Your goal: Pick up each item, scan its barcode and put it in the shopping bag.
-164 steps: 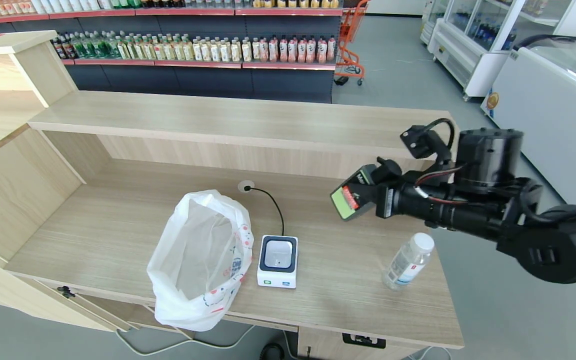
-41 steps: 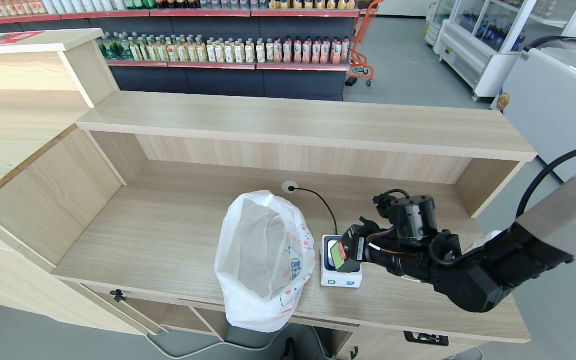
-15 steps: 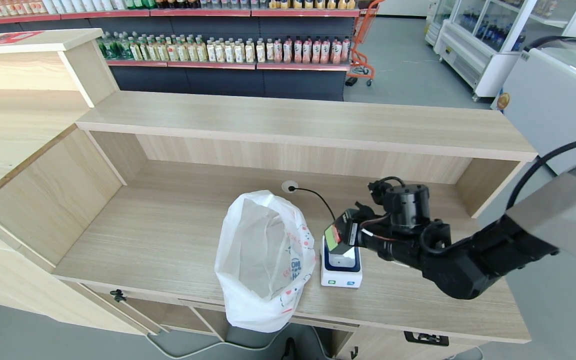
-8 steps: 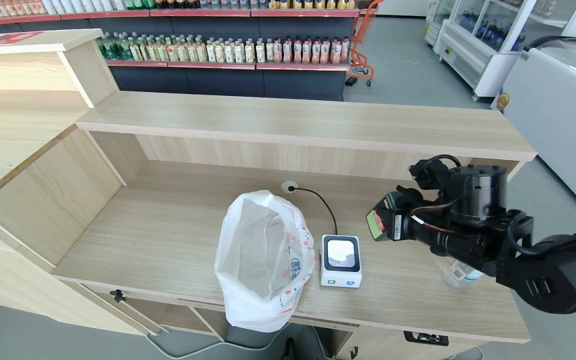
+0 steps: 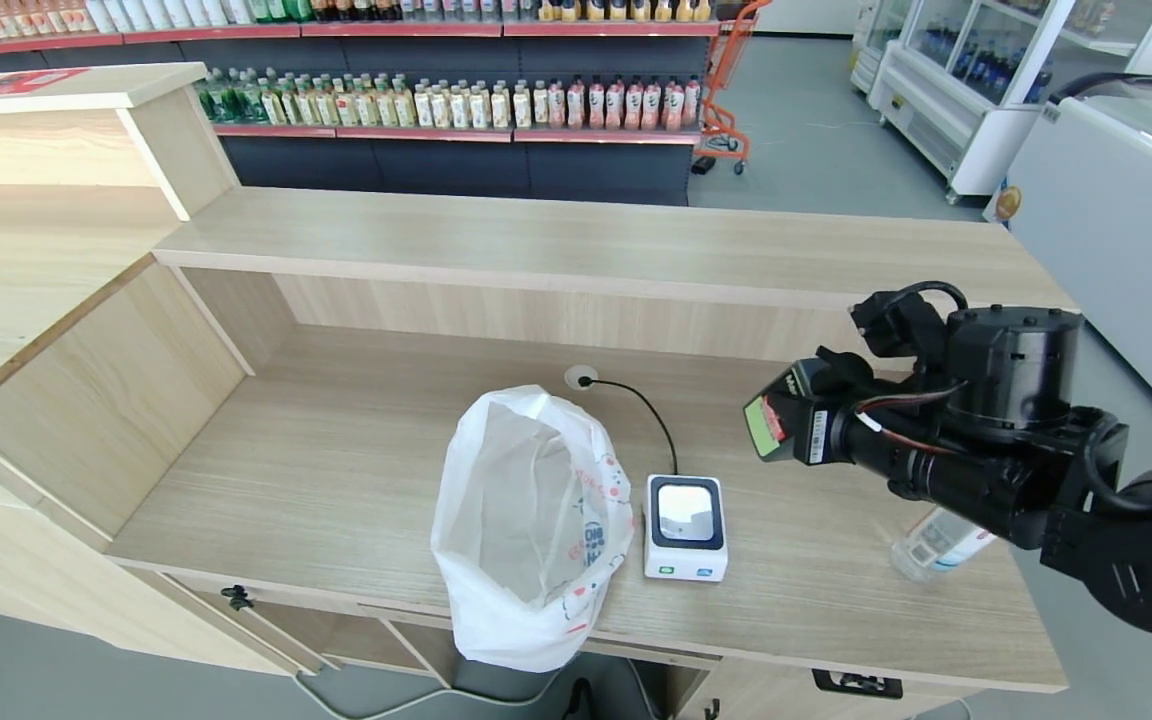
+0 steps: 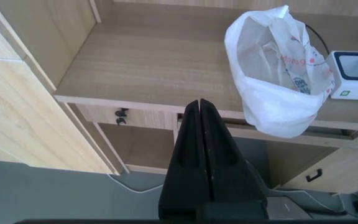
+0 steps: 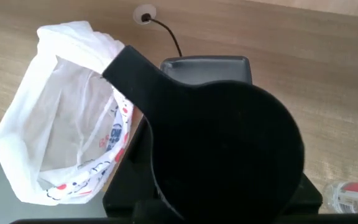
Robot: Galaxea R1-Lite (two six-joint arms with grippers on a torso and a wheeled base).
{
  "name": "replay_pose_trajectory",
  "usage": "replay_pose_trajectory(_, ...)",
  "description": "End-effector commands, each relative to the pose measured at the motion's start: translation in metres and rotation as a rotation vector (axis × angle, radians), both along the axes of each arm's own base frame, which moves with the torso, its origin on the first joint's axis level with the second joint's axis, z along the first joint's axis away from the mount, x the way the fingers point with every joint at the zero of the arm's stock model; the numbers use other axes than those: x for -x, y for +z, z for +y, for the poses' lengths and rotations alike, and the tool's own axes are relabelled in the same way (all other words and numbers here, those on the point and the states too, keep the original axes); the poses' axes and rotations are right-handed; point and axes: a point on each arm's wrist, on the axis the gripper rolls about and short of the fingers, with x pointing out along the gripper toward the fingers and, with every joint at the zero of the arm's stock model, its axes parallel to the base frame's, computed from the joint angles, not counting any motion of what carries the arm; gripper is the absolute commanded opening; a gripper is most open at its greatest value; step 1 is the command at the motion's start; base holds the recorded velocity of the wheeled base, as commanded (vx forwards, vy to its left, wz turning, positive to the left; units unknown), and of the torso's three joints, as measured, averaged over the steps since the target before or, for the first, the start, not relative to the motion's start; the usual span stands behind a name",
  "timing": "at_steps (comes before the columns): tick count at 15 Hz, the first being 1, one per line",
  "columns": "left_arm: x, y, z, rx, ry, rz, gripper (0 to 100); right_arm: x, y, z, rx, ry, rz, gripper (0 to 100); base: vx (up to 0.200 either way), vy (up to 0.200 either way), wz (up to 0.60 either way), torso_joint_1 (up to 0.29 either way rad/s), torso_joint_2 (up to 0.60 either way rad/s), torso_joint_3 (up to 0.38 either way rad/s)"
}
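One arm stands out in the head view. The right arm reaches in level from the right, and the right gripper (image 5: pixel 811 415) is clamped on a small box (image 5: pixel 764 428) with a green and red face. It holds the box in the air, up and to the right of the scanner (image 5: pixel 686 515). A second ago we saw the box just over the scanner's window; now it sits higher and well apart from it. The crinkled white plastic shopping bag (image 5: pixel 531 520) stands open just left of the scanner, a white cube with a dark-framed window. A clear bottle (image 5: pixel 936 545) rests on the wood-grain counter (image 5: pixel 336 470), partly behind the arm.

From the left wrist, we see the left gripper (image 6: pixel 199 102) with its black fingers pressed together on nothing, out in front of the counter.

From the right wrist, we look down on bag and bottle.
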Motion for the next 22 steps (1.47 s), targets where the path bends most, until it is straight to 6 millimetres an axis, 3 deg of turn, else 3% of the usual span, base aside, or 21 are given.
replay_pose_trajectory(1, 0.0, 0.0, 0.0, 0.0, 0.0, 0.001, 0, 0.003, 0.001, 0.003, 0.006, 0.017, -0.004, 0, 0.0, 0.2, 0.0, 0.002, 0.0, -0.002)
replay_pose_trajectory(4, 0.0, 0.0, 0.0, 0.0, 0.0, 0.001, 0, 0.002, 0.0, 0.012, 0.011, 0.041, -0.004, 0, 0.0, 0.2, 0.0, 0.001, 0.01, 0.001)
replay_pose_trajectory(9, 0.0, 0.0, 0.0, -0.002, -0.002, 0.001, 0, -0.014, -0.031, 0.036, 0.031, 0.09, 0.037, 0, 0.0, 0.2, 0.0, -0.001, 0.0, 0.003)
replay_pose_trajectory(13, 0.0, 0.0, 0.0, 0.0, -0.002, 0.001, 0, -0.024, -0.072, 0.054, 0.086, 0.115, 0.131, 0, 0.0, 0.0, 0.0, 0.0, 0.0, 0.0)
replay_pose_trajectory(16, 0.0, 0.0, 0.0, 0.0, 0.0, -0.001, 0, -0.019, -0.089, 0.063, 0.098, 0.142, 0.145, 0, 0.0, 0.0, 0.0, 0.0, 0.0, 0.0)
replay_pose_trajectory(22, 0.0, 0.0, 0.0, 0.0, 0.0, -0.001, 0, -0.016, -0.118, 0.064, 0.128, 0.148, 0.19, 0, 0.0, 0.0, 0.0, 0.0, 0.0, 0.0)
